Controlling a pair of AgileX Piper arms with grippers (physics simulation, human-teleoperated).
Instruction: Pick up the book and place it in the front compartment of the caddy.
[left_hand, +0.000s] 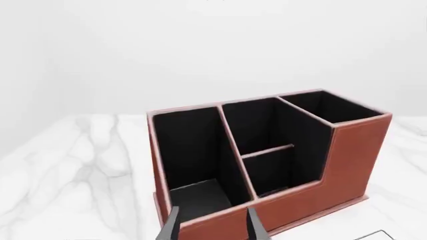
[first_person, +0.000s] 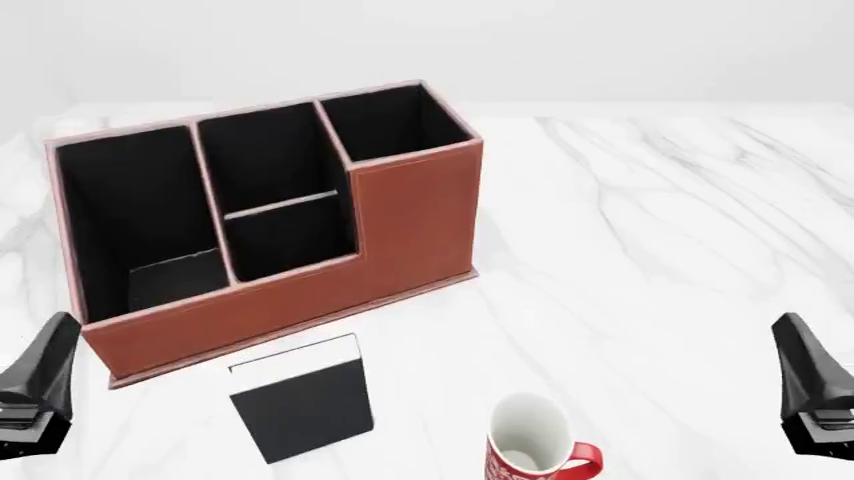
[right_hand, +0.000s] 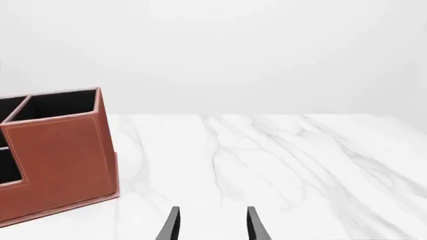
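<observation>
Between both claws, nearer the left claw (first_person: 38, 385), lies the book (first_person: 302, 397).

**Three views, one shared caddy**

The front view looks forward and down from the near side over the marble table (first_person: 641, 220). The left wrist view faces the caddy (left_hand: 267, 160) closely. The right wrist view looks low across the table, catching only the caddy's right end (right_hand: 60, 150).

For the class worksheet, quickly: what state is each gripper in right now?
Left gripper: open, holding nothing, pointed at the caddy.
Right gripper: open, holding nothing, over bare table.
</observation>
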